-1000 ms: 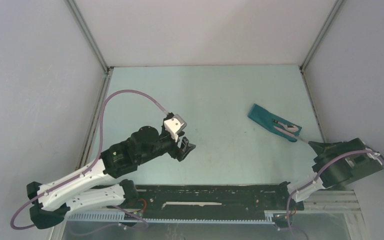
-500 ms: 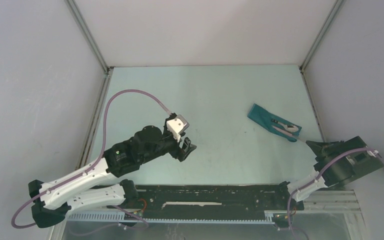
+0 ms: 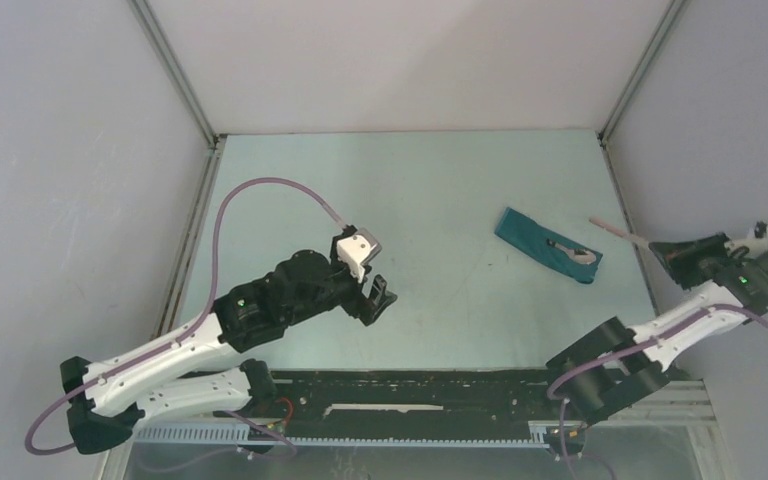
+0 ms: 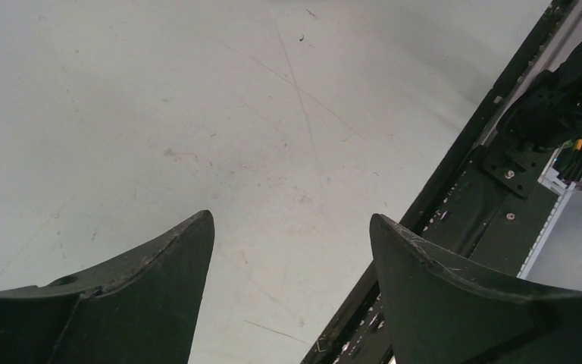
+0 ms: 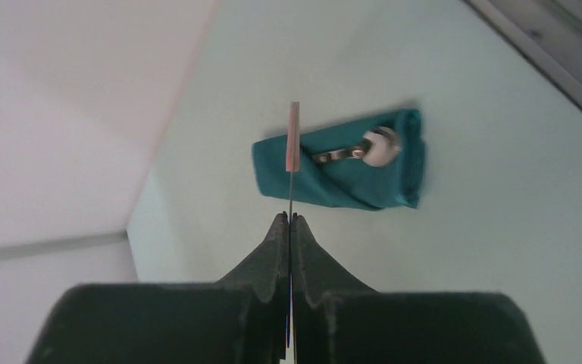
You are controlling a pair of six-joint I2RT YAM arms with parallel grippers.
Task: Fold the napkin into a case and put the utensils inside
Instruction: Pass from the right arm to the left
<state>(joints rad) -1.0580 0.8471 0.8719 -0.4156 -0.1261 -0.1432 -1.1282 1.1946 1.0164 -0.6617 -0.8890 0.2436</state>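
The teal napkin, folded into a narrow case (image 3: 545,244), lies on the table at the right. It also shows in the right wrist view (image 5: 345,167). The spoon (image 3: 577,254) lies on the case, its bowl at the case's near end (image 5: 379,145). My right gripper (image 3: 663,248) is shut on the thin knife (image 3: 617,230), held in the air to the right of the case. In the right wrist view the knife (image 5: 293,155) juts straight out from the closed fingertips (image 5: 279,227). My left gripper (image 3: 378,297) is open and empty over bare table, left of centre.
Grey walls with metal corner posts (image 3: 625,95) close in the pale table (image 3: 430,190). The black base rail (image 3: 410,390) runs along the near edge and shows in the left wrist view (image 4: 455,197).
My right arm has lifted and swung up and right, pulling the knife away from the case's near end into the air. The left arm has barely moved.
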